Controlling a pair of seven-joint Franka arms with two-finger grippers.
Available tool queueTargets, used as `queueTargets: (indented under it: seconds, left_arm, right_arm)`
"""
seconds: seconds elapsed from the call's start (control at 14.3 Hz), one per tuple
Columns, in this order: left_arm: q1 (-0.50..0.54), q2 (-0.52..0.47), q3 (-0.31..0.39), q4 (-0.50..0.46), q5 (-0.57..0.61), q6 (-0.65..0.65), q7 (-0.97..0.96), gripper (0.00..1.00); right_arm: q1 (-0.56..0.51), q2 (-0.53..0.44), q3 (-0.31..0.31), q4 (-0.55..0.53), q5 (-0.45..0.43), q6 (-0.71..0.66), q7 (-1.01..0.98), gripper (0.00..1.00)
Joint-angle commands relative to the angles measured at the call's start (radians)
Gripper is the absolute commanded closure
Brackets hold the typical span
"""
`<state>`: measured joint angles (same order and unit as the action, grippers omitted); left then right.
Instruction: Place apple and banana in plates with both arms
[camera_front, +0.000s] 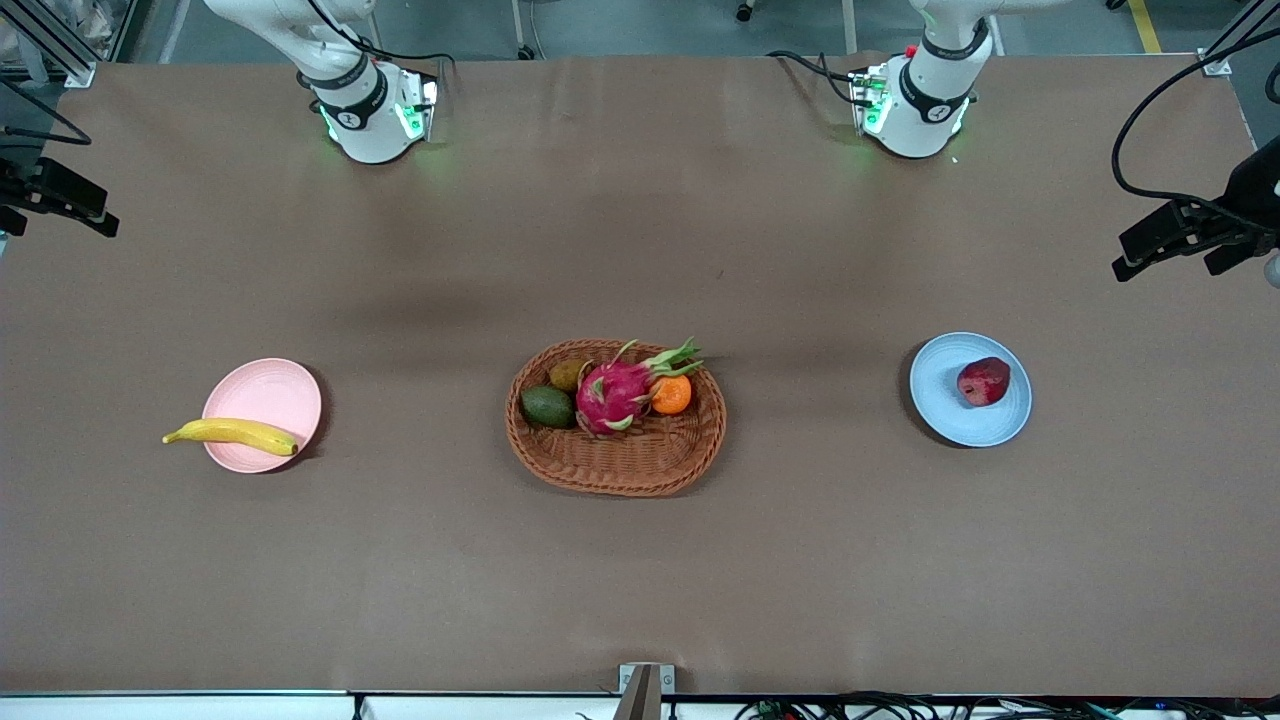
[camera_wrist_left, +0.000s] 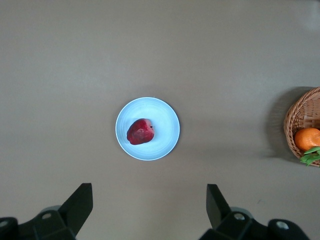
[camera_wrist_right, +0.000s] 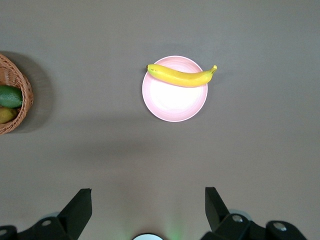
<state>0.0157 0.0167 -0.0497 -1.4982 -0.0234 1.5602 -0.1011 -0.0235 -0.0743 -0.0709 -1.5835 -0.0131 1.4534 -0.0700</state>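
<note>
Brown paper-like covering lay over the desk (camera_front: 640, 560). At centre frame in the front view sat a woven wicker basket (camera_front: 616, 462) holding a pink dragon fruit (camera_front: 618, 390), an orange (camera_front: 671, 395), a green avocado (camera_front: 546, 406) and a brownish fruit (camera_front: 566, 373), possibly a kiwi.

At the middle right of that frame the light blue plate (camera_front: 950, 405) carried the apple (camera_front: 983, 381), dark red, resting slightly off the plate's centre. At the middle left the pale pink plate (camera_front: 262, 395) carried the banana (camera_front: 232, 432), which lay across the plate's lower edge, one end sticking out over the desk toward the frame's left side.

The left end effector (camera_wrist_left: 150, 200) hung high over the blue plate, its two black fingers (camera_wrist_left: 80, 202) spread wide apart and empty. The right end effector (camera_wrist_right: 148, 202) hung high over the pink plate, fingers (camera_wrist_right: 79, 206) likewise spread wide, gripping nothing. Both arms' bases stood along the top edge of the front view.
</note>
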Motion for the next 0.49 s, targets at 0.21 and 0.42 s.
queueTargets:
  seconds: [0.21,0.42]
  left_arm:
    - [0.0,-0.012,0.004,0.004,-0.015,-0.012,0.011,0.0]
    - [0.0,-0.012,0.002,0.004,-0.015,-0.012,0.011,0.0]
  right_arm:
    - [0.011,-0.041,-0.027,-0.03,0.032,-0.015,0.003,0.0]
    - [0.019,-0.051,-0.02,-0.03,0.019,-0.002,-0.011,0.0]
